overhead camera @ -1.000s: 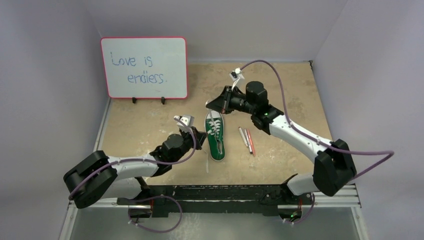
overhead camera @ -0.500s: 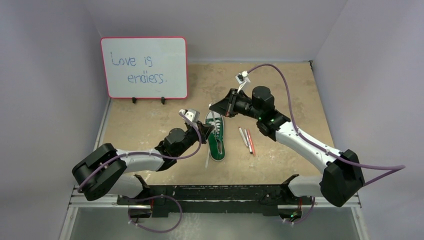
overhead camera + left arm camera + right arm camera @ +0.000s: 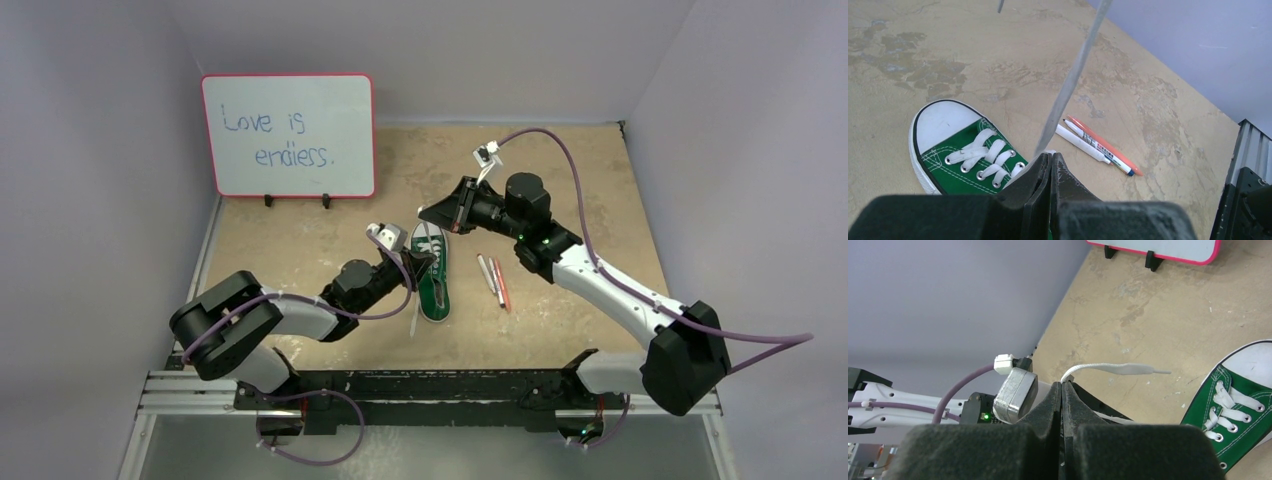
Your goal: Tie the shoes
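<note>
The green sneaker [image 3: 433, 280] lies on the table, white toe cap toward the far wall. It also shows in the left wrist view [image 3: 963, 150] and the right wrist view [image 3: 1243, 400]. My left gripper [image 3: 418, 262] is over the shoe's left side, shut on a white lace [image 3: 1074, 75] that runs taut up from its tips [image 3: 1052, 156]. My right gripper [image 3: 426, 213] is just beyond the toe, shut on the other white lace [image 3: 1120, 368], whose end sticks out sideways past the tips [image 3: 1062, 384]. A loose lace strand [image 3: 414, 322] trails beside the heel.
Three thin pens, two white and one red [image 3: 493, 281], lie right of the shoe and show in the left wrist view [image 3: 1098, 146]. A pink-framed whiteboard [image 3: 288, 134] stands at the back left. Walls close in on three sides.
My left gripper has moved right, from beside the shoe to over its left side. My right gripper has shifted slightly nearer and to the right, staying by the toe. Both stay shut.
</note>
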Robot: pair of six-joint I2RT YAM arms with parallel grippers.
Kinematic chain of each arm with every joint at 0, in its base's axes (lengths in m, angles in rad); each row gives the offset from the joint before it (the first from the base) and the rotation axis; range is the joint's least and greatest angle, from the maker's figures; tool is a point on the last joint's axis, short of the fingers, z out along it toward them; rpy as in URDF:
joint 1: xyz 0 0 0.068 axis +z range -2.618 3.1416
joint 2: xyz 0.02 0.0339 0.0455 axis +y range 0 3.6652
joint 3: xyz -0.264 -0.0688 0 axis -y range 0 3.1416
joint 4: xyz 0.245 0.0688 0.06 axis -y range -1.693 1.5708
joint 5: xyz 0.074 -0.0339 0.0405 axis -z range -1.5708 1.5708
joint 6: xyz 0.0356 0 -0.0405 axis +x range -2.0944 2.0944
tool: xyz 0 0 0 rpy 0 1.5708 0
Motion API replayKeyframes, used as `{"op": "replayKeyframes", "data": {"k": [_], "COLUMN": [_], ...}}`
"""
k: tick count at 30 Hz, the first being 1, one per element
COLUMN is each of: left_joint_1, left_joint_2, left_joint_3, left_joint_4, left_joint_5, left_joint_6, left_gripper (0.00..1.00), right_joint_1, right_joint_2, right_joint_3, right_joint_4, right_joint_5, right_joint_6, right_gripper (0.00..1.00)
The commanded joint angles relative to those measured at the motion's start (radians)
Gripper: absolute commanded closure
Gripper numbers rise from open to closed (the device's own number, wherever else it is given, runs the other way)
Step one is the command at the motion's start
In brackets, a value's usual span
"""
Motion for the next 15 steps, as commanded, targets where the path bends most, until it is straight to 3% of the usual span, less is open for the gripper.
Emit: {"op": "replayKeyframes", "data": {"k": [1,8,15], "left_joint_1": [0.007,0.012,0.016], "left_joint_2": [0.017,-0.02,-0.025], "left_joint_3": [0.004,-0.019,-0.005], "left_joint_4": [0.098,0.075,0.078], "left_joint_5": [-0.023,-0.079,-0.03], "left_joint_6": [0.038,0.053,0.068], "left_gripper": [1.0,1.0,1.0], "right_joint_1": [-0.002,-0.003,-0.003], "right_joint_2": [-0.044,-0.055,-0.052], "right_joint_3": [-0.001,-0.01,-0.003], "right_joint_4": [0.043,0.034,0.036], "right_joint_5": [0.016,0.021,0.012], "right_joint_6": [0.015,0.019,0.033], "right_gripper": [1.0,1.0,1.0]}}
